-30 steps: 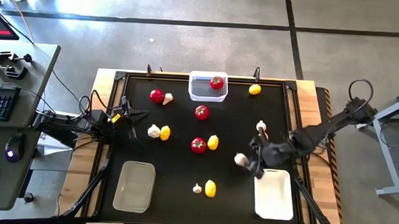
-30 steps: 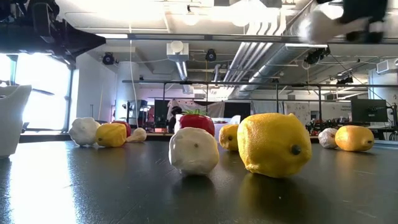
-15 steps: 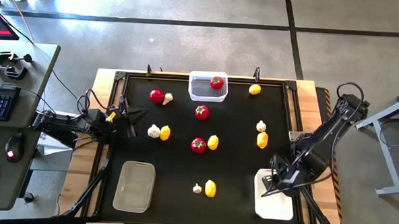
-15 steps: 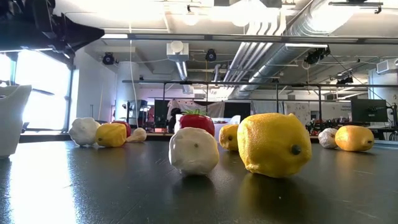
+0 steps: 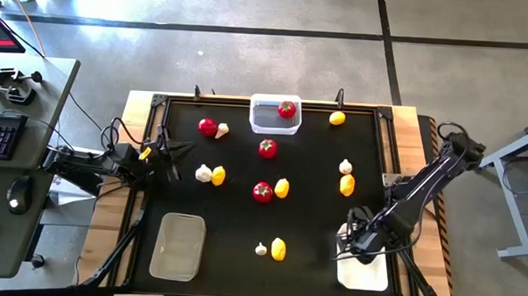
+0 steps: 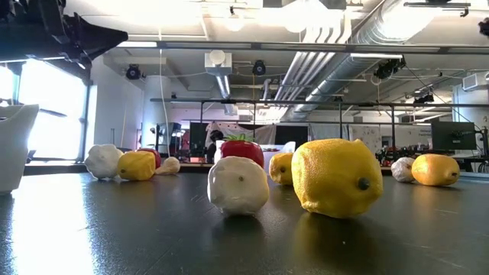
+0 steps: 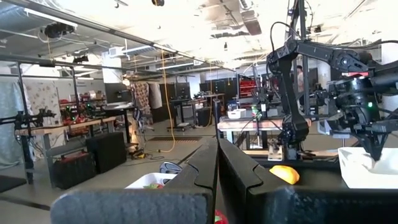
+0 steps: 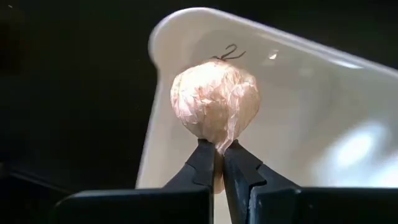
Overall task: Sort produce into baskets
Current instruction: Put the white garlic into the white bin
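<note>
My right gripper [image 5: 346, 240] is shut on an off-white garlic bulb [image 8: 214, 102] above the far left corner of the white basket [image 5: 366, 264]. My left gripper [image 5: 178, 150] is shut and empty, held above the table's left edge; it also shows in the left wrist view [image 7: 217, 152]. A clear basket [image 5: 262, 119] at the far edge holds one tomato [image 5: 287, 109]. A beige basket [image 5: 178, 246] stands near left. Tomatoes, lemons and garlic bulbs lie loose on the black table. My right gripper pinches the garlic bulb by its thin papery pointed end [image 8: 220, 143] between its two fingertips. The fingers come from above, pointing down. The bulb hangs beyond the fingertips, clear of the table, over the white basket's rim [image 8: 163, 37].
Loose on the table: tomatoes [image 5: 208, 127] [image 5: 267, 148] [image 5: 262, 192], lemons [image 5: 338, 118] [image 5: 218, 175] [image 5: 282, 187], more lemons [image 5: 347, 184] [image 5: 278, 249], garlic [image 5: 204, 173] [image 5: 345, 167] [image 5: 260, 249]. A desk with a keyboard stands left of the table.
My right gripper has carried the garlic bulb from the table's right middle toward the near edge, over the white basket. It has then eased a little toward the basket's far left corner, and has stayed shut on the bulb.
</note>
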### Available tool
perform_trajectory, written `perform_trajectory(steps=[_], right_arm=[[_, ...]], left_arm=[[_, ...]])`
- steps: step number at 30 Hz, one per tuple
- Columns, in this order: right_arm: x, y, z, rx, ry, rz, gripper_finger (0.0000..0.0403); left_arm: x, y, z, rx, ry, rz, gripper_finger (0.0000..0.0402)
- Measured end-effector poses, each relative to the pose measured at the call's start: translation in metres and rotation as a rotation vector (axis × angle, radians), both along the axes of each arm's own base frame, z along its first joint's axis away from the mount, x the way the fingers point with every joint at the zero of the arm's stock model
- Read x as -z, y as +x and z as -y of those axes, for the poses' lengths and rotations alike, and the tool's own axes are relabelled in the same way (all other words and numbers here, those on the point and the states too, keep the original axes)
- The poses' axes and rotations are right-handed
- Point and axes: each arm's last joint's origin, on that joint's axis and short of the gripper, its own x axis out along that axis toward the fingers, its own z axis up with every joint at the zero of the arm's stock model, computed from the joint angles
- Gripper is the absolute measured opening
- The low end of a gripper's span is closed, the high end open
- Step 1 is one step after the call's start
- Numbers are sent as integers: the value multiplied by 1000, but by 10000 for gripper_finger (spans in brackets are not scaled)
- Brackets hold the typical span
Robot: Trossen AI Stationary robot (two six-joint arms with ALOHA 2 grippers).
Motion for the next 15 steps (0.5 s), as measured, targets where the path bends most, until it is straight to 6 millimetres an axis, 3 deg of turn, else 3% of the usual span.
perform_trajectory(steps=[15], right_arm=[[36, 20, -4, 99, -52, -169, 5]], left_arm=[[-1, 0, 0, 2, -5, 16, 0]])
